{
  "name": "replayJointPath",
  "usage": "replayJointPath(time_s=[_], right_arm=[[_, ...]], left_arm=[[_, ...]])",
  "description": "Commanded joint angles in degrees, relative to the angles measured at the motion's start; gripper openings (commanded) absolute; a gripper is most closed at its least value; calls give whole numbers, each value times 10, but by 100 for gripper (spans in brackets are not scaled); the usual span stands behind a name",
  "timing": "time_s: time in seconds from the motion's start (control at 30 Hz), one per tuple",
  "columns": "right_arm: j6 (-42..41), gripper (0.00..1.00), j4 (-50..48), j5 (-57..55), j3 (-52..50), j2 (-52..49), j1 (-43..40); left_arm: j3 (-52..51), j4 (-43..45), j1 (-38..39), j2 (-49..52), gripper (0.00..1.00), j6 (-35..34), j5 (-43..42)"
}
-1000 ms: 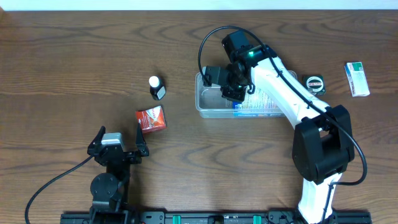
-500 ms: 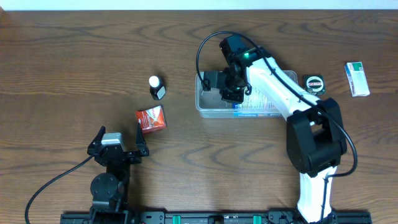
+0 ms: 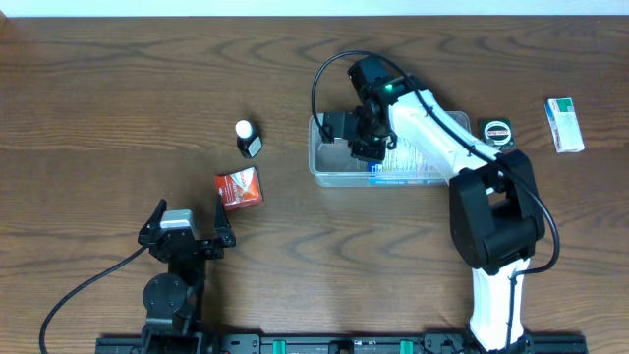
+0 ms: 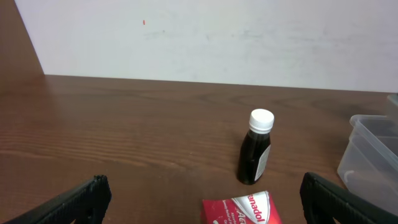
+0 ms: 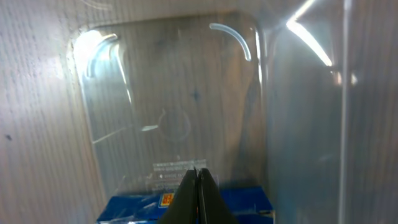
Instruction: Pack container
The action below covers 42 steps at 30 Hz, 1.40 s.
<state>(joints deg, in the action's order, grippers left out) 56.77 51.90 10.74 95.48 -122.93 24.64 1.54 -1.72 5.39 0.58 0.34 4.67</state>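
Right tool (image 5: 199,186) of mine is pinched together, holding nothing, over the clear container (image 3: 329,173), just above a blue box (image 5: 137,208) lying inside. That container sits mid-table (image 3: 98,98). My left tool (image 3: 189,221) rests spread wide apart near a red box (image 3: 240,187) and a small bottle (image 3: 246,138).

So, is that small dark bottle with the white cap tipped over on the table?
No, the small dark bottle with the white cap stands upright on the brown wooden table.
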Motion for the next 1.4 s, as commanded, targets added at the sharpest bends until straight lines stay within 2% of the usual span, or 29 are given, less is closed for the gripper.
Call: replayJointPath(time_s=[0.0, 0.43, 0.77, 0.97, 1.17, 1.37], right_arm=[[10, 1, 0, 2, 7, -12, -6], [12, 1, 10, -4, 7, -38, -7], [14, 1, 37, -99, 8, -38, -7], [10, 1, 36, -106, 12, -38, -6], [-54, 1, 45, -74, 57, -38, 4], [-171, 1, 106, -56, 165, -38, 12]], left_arm=[[-13, -19, -2, -3, 98, 9, 5], [-13, -19, -2, -3, 98, 10, 4], [-13, -19, -2, -3, 98, 10, 5], [-13, -19, -2, -3, 98, 10, 4], [-13, -19, -2, -3, 98, 10, 4], [-13, -19, -2, -3, 98, 10, 4]])
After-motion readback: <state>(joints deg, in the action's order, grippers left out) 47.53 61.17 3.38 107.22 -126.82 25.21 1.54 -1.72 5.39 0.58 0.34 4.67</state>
